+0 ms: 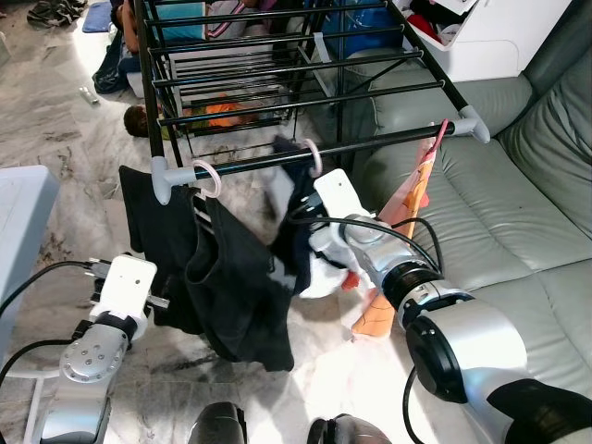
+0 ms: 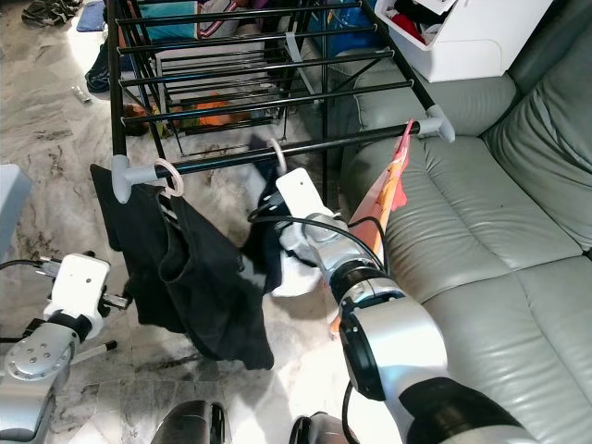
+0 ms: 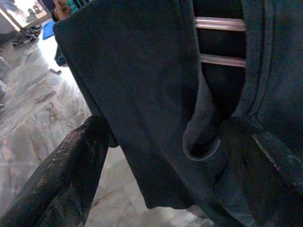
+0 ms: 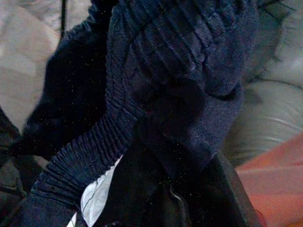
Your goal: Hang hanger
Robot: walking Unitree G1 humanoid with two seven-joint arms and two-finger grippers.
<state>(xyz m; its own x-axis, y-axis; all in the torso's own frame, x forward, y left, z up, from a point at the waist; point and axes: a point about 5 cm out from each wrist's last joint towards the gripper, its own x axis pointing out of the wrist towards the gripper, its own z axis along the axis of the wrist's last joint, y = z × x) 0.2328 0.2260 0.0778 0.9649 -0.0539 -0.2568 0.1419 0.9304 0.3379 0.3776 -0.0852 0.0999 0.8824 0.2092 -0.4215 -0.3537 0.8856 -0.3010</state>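
A black drying rack (image 1: 277,88) stands in front of me, its front rod (image 1: 370,141) at chest height. A pink hanger hook (image 1: 209,177) on that rod carries a black garment (image 1: 231,287). My left gripper (image 1: 178,302) is low at that garment's left edge, open, with the black cloth (image 3: 156,109) just beyond its fingers (image 3: 61,175). A second pink hook (image 1: 314,155) holds a navy garment (image 1: 294,208). My right gripper (image 1: 324,210) is pushed into it and shut on the ribbed navy cloth (image 4: 161,80). A red hanger (image 1: 441,130) with an orange garment (image 1: 412,199) hangs further right.
A grey sofa (image 1: 518,213) runs close along the rack's right side, with a white box (image 1: 490,37) behind it. A pale table (image 1: 18,213) stands at my left. People in colourful clothes are on the marble floor (image 1: 65,120) under and behind the rack.
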